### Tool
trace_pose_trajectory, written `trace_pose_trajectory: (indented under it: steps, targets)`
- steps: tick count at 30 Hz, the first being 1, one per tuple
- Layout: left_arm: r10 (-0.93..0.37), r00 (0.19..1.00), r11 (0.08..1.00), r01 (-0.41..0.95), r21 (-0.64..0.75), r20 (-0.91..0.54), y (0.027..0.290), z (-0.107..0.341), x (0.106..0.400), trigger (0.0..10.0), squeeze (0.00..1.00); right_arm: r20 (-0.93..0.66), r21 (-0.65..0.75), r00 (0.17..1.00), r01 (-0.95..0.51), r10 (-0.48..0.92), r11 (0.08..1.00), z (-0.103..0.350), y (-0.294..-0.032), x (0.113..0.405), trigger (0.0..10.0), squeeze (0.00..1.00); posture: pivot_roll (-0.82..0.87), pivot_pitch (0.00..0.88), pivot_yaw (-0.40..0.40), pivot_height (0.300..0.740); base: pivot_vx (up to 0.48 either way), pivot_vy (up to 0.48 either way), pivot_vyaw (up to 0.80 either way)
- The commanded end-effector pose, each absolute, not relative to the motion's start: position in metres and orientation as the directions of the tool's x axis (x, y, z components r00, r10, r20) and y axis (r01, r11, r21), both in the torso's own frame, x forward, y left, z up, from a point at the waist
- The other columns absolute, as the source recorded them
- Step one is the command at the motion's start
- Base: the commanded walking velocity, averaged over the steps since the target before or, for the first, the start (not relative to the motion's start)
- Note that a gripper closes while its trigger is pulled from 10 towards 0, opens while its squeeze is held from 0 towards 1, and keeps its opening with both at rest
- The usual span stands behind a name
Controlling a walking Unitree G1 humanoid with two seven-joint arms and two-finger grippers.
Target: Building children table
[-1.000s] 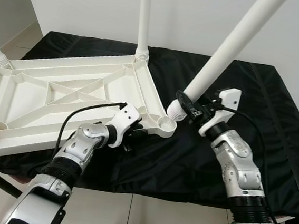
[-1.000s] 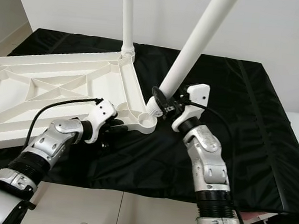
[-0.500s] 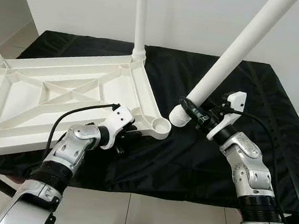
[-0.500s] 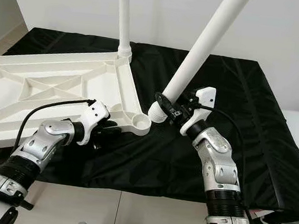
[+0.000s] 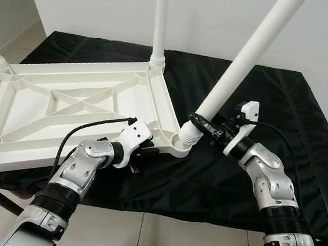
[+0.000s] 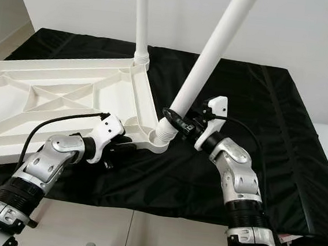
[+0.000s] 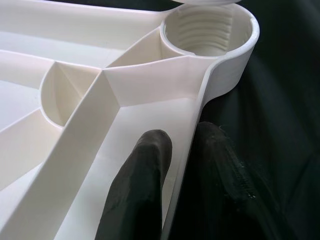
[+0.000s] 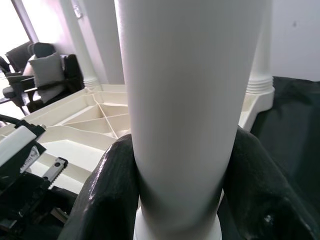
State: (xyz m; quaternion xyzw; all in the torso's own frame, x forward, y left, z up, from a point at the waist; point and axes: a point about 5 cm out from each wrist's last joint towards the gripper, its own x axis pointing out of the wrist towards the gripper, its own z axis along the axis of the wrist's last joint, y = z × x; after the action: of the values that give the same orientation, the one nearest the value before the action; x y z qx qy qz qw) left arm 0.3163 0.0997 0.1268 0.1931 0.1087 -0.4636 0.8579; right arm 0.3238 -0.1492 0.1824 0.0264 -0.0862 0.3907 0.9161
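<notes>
The right hand (image 5: 205, 126), clamped on the white leg (image 5: 246, 58), has swung its threaded end onto the corner socket (image 7: 207, 30), while the left hand (image 7: 175, 165) pinches the tabletop's rim (image 7: 187, 150) at four o'clock, ready for screwing.

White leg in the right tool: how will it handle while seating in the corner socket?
The leg looks stiff and probably light, hollow plastic. Long and gripped near its base by the right tool, it may lever sideways. The smooth round surface could slip or spin between the fingers.

A black cloth (image 5: 282, 105) covers a raised surface beside a white wall (image 5: 220, 18). Beyond the cloth stands a dark armchair (image 8: 50, 75) with a grey cushion (image 8: 46, 70).
</notes>
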Motion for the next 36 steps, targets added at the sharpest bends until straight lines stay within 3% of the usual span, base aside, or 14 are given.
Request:
trace_pose_trajectory:
  steps: [1, 12, 36]
  targets:
    - [-0.755, 0.552, 0.485, 0.833, 0.266, -0.353, 0.095, 0.132, 0.314, 10.0, 0.00, 0.191, -0.044, 0.652, -0.741, 0.734, 0.670, 0.187, -0.145, 0.325, 10.0, 0.00, -0.02, 0.000, -0.027, 0.740, 0.000, 0.000, 0.00]
    - [-0.742, 0.572, 0.507, 0.820, 0.267, -0.349, 0.094, 0.134, 0.313, 10.0, 0.00, 0.121, -0.062, 0.579, -0.806, 0.806, 0.588, 0.176, -0.137, 0.323, 10.0, 0.00, -0.02, 0.000, -0.033, 0.740, 0.000, 0.000, 0.00]
    - [-0.747, 0.573, 0.504, 0.819, 0.273, -0.338, 0.094, 0.141, 0.314, 10.0, 0.00, 0.044, -0.134, 0.614, -0.778, 0.788, 0.614, 0.158, -0.146, 0.319, 10.0, 0.00, -0.03, 0.012, -0.016, 0.740, 0.000, 0.000, 0.00]
